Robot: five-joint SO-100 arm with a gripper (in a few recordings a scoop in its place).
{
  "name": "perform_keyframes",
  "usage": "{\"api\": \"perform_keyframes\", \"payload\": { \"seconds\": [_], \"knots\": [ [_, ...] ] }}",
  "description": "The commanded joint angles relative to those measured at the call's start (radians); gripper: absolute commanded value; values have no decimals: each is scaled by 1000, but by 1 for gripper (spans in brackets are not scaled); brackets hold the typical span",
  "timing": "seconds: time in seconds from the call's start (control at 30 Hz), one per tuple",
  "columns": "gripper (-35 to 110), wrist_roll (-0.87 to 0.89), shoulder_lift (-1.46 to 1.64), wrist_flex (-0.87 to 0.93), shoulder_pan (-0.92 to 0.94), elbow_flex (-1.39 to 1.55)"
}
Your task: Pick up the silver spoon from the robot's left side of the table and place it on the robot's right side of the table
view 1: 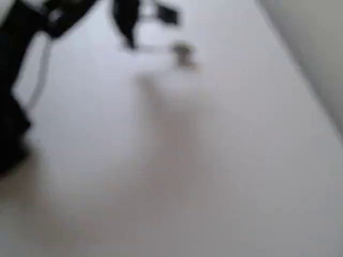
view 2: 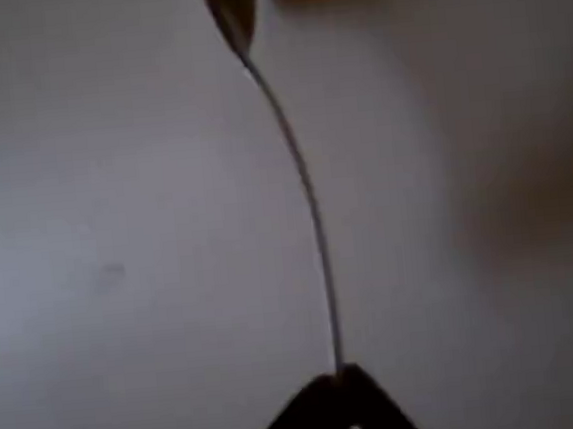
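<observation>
One silver spoon [view 2: 305,193] is what we see pinched in the gripper [view 2: 339,379] in the wrist view: the two dark fingertips [view 2: 309,413] are pressed together on the very end of the slim handle. From that grip the handle runs away from the gripper in a gentle curve, seen edge-on, and the oval bowl sits at the far end, at the top margin of the picture. Behind the spoon we see the white bench [view 2: 118,239], with a soft brownish shadow beyond the gripper toward the right.

In the overhead view everything is heavily blurred. We make out the dark gripper [view 1: 128,40] near the top, and just beside it to the right a small greyish smudge [view 1: 183,53] that is probably the spoon's bowl, though we cannot tell for sure. The bench [view 1: 214,171] spreads out below the gripper, its straight edge running diagonally at the upper right.
</observation>
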Motion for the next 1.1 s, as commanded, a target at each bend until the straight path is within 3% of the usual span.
{"api": "perform_keyframes", "payload": {
  "seconds": [0.0, 0.3, 0.6, 1.07],
  "knots": [
    [-2, -17, 193, 14, 117, -44],
    [-2, -146, 232, 14, 396, 69],
    [-2, -250, 310, 14, 554, 77],
    [-2, -624, 431, 11, 890, 324]
  ]
}}
